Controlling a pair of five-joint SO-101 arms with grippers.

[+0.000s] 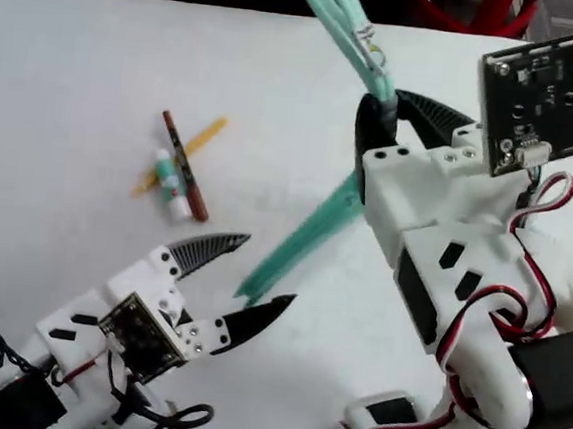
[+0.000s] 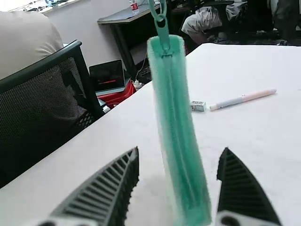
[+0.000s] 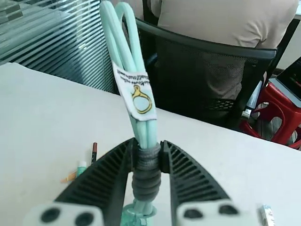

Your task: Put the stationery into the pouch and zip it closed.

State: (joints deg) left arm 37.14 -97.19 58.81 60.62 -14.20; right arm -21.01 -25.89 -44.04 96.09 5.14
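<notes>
A long teal pouch (image 1: 310, 237) slants up off the white table, with its low end near the table and its zipper closed along its length (image 2: 176, 132). My right gripper (image 1: 391, 108) is shut on the grey-wrapped base of the pouch's teal cord loops (image 3: 127, 37) and holds that end up. The left gripper (image 1: 267, 270) is open, one black finger on each side of the pouch's low end, not pinching it. A brown pen (image 1: 185, 171), a yellow pencil (image 1: 201, 137) and a small white-and-green stick (image 1: 169, 179) lie crossed on the table to the left.
A pink-and-white pen (image 2: 242, 99) and a small eraser (image 2: 198, 106) lie farther out on the table beyond the pouch. Chairs and a person's back stand past the table's far edge (image 3: 197, 117). The right arm's white body (image 1: 461, 280) takes up the table's right side.
</notes>
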